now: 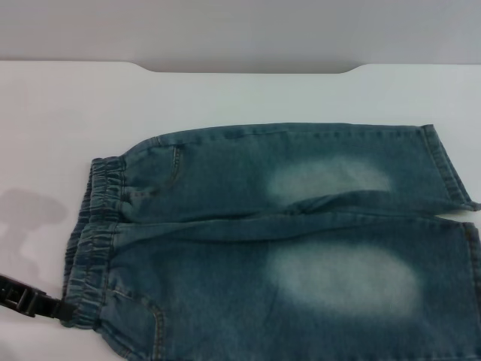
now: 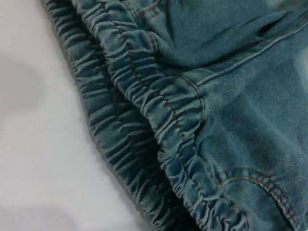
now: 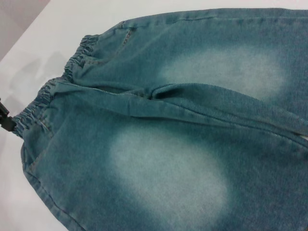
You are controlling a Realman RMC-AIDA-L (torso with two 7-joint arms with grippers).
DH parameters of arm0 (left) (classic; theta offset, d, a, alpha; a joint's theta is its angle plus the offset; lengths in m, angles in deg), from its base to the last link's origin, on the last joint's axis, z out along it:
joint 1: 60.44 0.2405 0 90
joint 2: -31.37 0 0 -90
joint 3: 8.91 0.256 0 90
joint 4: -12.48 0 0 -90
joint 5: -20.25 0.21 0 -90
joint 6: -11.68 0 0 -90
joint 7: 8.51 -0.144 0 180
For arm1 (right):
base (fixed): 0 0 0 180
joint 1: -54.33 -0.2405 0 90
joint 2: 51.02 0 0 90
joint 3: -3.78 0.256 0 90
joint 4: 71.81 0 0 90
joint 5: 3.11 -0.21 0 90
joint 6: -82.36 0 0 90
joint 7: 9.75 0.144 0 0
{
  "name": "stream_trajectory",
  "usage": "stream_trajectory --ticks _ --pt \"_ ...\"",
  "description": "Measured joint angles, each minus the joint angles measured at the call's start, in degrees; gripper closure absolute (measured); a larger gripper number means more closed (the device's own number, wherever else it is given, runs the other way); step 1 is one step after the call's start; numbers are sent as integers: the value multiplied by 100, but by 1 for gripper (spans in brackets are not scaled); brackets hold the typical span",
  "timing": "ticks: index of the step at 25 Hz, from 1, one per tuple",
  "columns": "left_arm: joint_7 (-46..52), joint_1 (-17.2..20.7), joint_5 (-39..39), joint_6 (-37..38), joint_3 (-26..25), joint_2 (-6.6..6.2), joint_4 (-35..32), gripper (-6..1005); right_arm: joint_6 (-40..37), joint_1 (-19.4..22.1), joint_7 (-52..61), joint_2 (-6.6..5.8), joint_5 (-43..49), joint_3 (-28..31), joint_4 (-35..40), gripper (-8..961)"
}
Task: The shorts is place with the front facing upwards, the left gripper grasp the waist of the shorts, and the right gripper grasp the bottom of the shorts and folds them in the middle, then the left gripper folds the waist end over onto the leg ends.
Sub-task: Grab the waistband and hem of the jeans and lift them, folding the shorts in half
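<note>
Plainly the shorts (image 1: pixel 285 241) lie front up on the white table (image 1: pixel 225 98), long axis running left to right: the waist of the shorts (image 1: pixel 94 241) at the left, the leg ends (image 1: pixel 451 169) at the right. The left gripper (image 1: pixel 56 308) sits at the near-left corner, its tip right at the waistband edge, so the waist lies just to its right and this arm is much the nearer to it. Whether the claw has closed on the elastic I cannot tell; only a dark bit of it shows, and its own wrist view shows puckered band alone. The right gripper is out of sight, and the near leg's hem runs off the right edge.
</note>
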Motion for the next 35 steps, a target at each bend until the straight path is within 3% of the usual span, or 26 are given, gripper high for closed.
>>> stream_trajectory --ticks 1,10,18,24,31,35 --pt "-3 -2 0 2 1 3 0 965 2 2 1 0 0 0 0 542" --pt "-10 -11 0 33 -40 -7 1 965 -24 -10 71 -11 32 -42 4 543" --pt "31 -76 -4 53 -52 -28 -48 965 -367 -38 447 -237 404 -634 25 543" --pt "46 -138 -18 83 -52 -15 -56 965 -345 -49 432 -130 968 -1048 11 543" --pt "42 -176 -25 85 -51 4 -59 965 -308 -61 466 -118 1009 -1133 1 543" --pt "34 -179 -28 83 -51 6 -59 965 -212 -96 493 -40 1096 -1206 -5 543"
